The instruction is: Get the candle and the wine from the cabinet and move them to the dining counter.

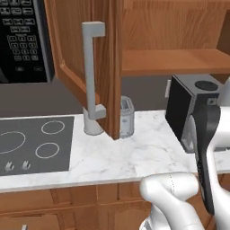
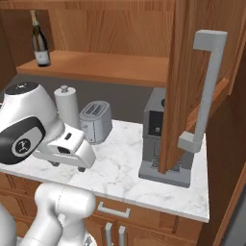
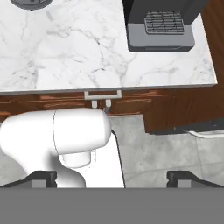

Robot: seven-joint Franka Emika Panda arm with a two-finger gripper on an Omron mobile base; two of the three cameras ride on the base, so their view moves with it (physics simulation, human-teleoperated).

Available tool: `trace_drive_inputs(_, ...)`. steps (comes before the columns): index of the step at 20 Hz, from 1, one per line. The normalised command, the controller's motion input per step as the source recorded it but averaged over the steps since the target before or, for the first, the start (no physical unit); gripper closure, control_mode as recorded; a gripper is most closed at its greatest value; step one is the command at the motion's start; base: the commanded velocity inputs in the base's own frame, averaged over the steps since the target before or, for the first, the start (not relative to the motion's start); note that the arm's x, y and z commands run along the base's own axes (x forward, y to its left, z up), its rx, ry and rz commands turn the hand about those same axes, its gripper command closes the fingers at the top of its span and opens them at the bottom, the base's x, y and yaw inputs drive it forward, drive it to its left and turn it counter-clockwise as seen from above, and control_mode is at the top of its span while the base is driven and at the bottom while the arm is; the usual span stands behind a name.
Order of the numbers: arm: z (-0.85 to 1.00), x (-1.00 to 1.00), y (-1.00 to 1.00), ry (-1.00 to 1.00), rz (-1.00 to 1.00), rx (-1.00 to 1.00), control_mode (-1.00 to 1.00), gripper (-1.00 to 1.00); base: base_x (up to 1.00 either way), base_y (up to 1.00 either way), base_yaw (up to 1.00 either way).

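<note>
Far left in the left base view, a black microwave [image 1: 22, 40] above a dark cooktop [image 1: 33, 143] with three ring burners and two knobs. Next along, the wall cabinet [image 1: 175, 60] standing open, door [image 1: 85, 58] swung out with one long grey bar handle [image 1: 92, 72]. On the shelf, seen from the right base view, one dark wine bottle [image 2: 40, 41] upright at the far left end; candle hidden or out of frame, cannot tell. Below on the marble worktop [image 1: 130, 152]: one white paper-towel roll [image 2: 66, 106], one silver toaster [image 2: 96, 121] just beside it, then one dark coffee machine [image 2: 166, 144] at the right end, partly behind the door. In the hand view, claw [image 3: 111, 177] spread wide, two dark fingertips [image 3: 43, 177] well apart, holding nothing, aimed down at the grey floor [image 3: 175, 148] before the drawer fronts [image 3: 103, 103].
</note>
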Motion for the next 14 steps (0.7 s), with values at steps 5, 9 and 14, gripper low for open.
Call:
trace_drive_inputs(5,0.0,0.0,0.0,0.0,0.0,0.0,1.0,-1.0,0.25,0.02,0.22)
trace_drive_inputs(9,0.0,0.0,0.0,0.0,0.0,0.0,1.0,-1.0,0.0,0.0,0.25)
trace_drive_inputs(14,0.0,0.0,0.0,0.0,0.0,0.0,1.0,-1.0,0.0,0.0,0.26)
